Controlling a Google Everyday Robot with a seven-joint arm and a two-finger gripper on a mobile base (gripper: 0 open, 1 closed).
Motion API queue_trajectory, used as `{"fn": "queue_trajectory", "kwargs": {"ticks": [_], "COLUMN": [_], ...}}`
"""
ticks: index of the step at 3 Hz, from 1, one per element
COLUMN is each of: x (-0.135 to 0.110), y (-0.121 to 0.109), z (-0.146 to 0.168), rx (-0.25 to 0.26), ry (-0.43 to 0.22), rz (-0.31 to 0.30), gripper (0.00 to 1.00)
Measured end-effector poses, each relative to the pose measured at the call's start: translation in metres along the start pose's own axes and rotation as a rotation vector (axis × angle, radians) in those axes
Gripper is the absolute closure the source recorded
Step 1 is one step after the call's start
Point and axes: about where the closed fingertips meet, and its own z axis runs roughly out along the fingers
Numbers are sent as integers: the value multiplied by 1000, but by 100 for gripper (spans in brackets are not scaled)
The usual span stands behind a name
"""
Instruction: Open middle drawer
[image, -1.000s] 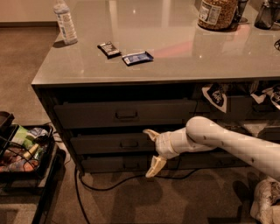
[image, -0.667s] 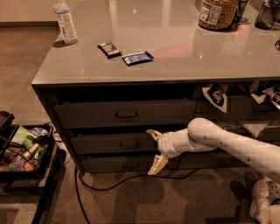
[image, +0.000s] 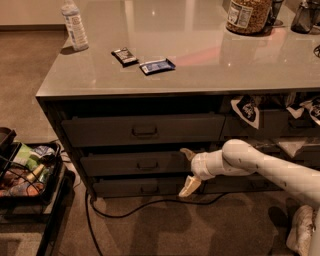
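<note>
A jar (image: 244, 15) of brownish contents is seen at the back of the surface (image: 200, 70). A black bin (image: 54, 148) at the left is filled with mixed packets and bottles. The middle drawer (image: 125, 164) is set between the top drawer (image: 100, 131) and the bottom drawer (image: 120, 189). The pincer (image: 183, 172) is positioned at its right end with the fingers spread apart, beside the central pull (image: 147, 165). A cable (image: 150, 206) is laid on the floor below.

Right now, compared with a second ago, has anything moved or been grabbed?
The gripper has drifted slightly to the right along the middle drawer front, away from its pull. It is open, holding nothing. The drawer, the bottle and the packets on the counter look unmoved.
</note>
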Motion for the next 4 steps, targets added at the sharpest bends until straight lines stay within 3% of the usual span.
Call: {"fn": "queue_trajectory", "kwargs": {"ticks": [2, 3, 4], "x": [3, 19, 32], "y": [-3, -13, -29], "z": [5, 13, 19], "rx": [-2, -3, 43], "ry": [18, 37, 48], "rz": [-7, -9, -20], "gripper": [0, 0, 0]}}
